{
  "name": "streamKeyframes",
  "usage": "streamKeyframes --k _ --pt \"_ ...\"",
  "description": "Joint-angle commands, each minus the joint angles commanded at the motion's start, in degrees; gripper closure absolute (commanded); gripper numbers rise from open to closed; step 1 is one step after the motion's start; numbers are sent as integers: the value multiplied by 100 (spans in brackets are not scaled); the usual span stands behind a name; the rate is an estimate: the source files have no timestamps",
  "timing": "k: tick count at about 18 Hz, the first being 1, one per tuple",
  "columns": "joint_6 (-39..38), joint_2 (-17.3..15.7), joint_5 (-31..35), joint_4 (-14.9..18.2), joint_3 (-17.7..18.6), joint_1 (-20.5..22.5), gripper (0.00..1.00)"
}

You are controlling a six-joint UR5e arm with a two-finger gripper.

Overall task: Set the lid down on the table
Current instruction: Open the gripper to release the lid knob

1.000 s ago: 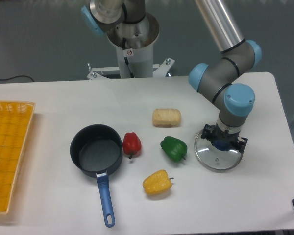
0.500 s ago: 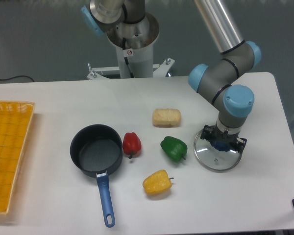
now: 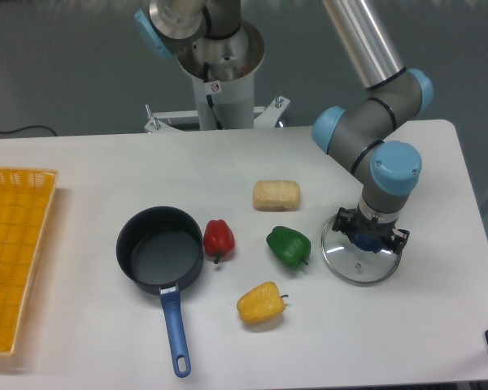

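Tray: yellow grid-patterned plastic tray [image 3: 15, 244] at the left edge of the frame, partly cut off.
Pot: dark round saucepan with a blue handle [image 3: 160, 258], left of centre, open, no lid on it.
Vegetables: red pepper [image 3: 219, 239] just beside the pot; yellow pepper [image 3: 261, 302] lower centre; green pepper [image 3: 289, 246] right of centre.
Bread: pale rectangular bun-like block [image 3: 276, 195] at centre, above the peppers.
Lid: round clear glass pot lid with a thin metal rim [image 3: 362, 258], right of centre, low over the large white tabletop [image 3: 106, 175]; it looks to lie on it or just above, and I cannot tell which. Green pepper near its left edge.
Gripper: two-finger gripper [image 3: 367, 240] points straight down at the lid's blue knob.
Fingers: they look closed on the knob, with little gap; knob mostly hidden.
Risk: if the lid is not flat down, letting go could make it drop, rattle or slide toward the green pepper. Lifting before the fingers part fully could drag the lid up by its knob.
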State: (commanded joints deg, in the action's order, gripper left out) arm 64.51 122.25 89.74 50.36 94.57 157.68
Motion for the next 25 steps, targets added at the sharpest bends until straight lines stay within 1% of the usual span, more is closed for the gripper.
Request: streamKeyframes --k 4,10,14,15,20,25 --pt "9 0 0 -9 0 0 32" --pt "9 0 0 -9 0 -9 31" --pt "9 -9 0 -9 0 0 28" --pt "9 -9 0 -9 0 -9 25" --pt "9 -35 0 -9 0 0 24" --pt "17 -70 9 0 -18 0 18"
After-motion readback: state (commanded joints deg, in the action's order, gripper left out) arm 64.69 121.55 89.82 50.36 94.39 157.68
